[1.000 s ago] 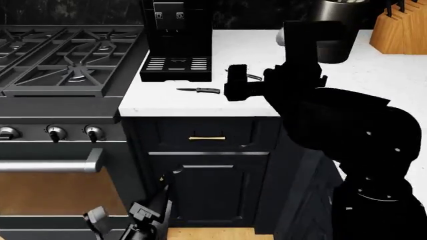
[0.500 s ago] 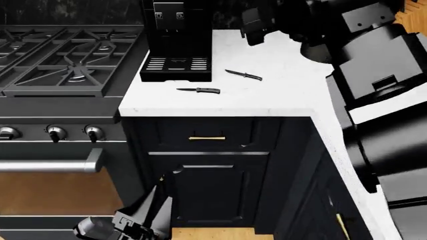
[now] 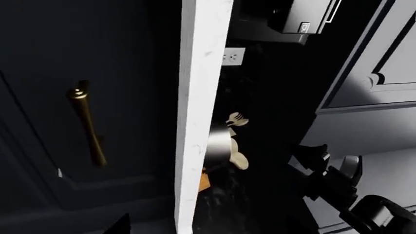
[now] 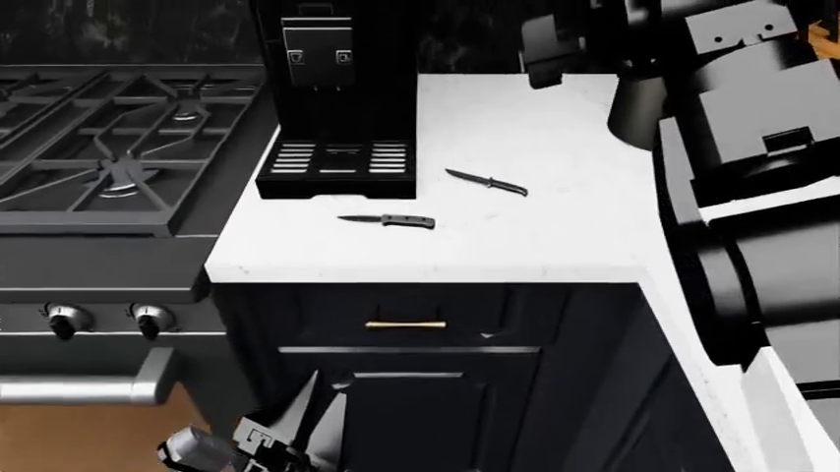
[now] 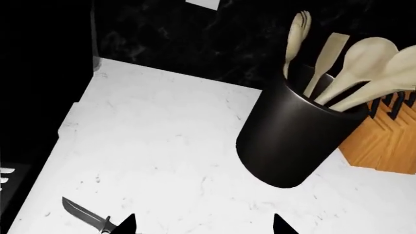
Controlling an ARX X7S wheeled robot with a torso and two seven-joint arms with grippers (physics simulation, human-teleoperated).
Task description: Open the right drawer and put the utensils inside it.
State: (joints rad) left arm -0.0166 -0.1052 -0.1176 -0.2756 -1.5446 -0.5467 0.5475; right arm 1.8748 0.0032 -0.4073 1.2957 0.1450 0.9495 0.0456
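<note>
Two small dark knives lie on the white counter [image 4: 552, 236]. The grey-handled knife [image 4: 389, 220] is nearer the front edge. The slimmer black knife [image 4: 487, 183] lies behind it and shows in the right wrist view as the black knife [image 5: 87, 214]. The right drawer [image 4: 404, 313] is shut, and its brass handle [image 4: 404, 324] also shows in the left wrist view as the brass handle [image 3: 87, 126]. My right gripper [image 5: 203, 226] hovers open over bare counter beside the black knife, holding nothing. My left gripper [image 4: 313, 418] hangs low before the cabinet, its fingers apart and empty.
A black coffee machine [image 4: 334, 88] stands behind the knives. A gas stove [image 4: 105, 157] with oven knobs is at the left. A black holder of wooden spoons [image 5: 293, 141] and a wooden knife block [image 5: 383, 141] stand at the back right. My bulky right arm [image 4: 761, 197] covers the right counter.
My right arm swung up from over the knives to the back right, uncovering the black knife. The head view shifted, so the counter sits lower. The left gripper stayed low.
</note>
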